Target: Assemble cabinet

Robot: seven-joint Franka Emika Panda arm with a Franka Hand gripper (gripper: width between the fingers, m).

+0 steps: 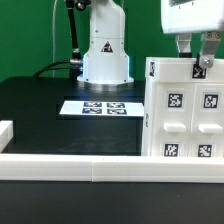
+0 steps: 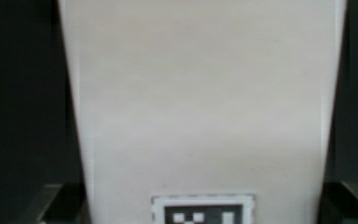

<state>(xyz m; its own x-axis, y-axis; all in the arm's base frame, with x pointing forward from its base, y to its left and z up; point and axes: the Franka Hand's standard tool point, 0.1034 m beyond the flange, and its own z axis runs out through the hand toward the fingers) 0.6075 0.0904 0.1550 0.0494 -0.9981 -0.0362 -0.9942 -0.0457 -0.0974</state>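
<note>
The cabinet (image 1: 185, 115) is a large white box with several black-and-white tags on its front. It stands upright on the black table at the exterior view's right. My gripper (image 1: 197, 62) comes down from above onto its top edge, one finger on each side of the wall. In the wrist view the cabinet's white wall (image 2: 202, 100) fills the picture, with a tag (image 2: 206, 210) near my gripper (image 2: 202, 205). The dark fingertips (image 2: 44, 203) press against its two sides. Two smaller door panels show on the cabinet's front.
The marker board (image 1: 103, 106) lies flat on the table in the middle. A long low white rail (image 1: 80, 165) runs along the front and up the exterior view's left side. The arm's white base (image 1: 105, 55) stands at the back.
</note>
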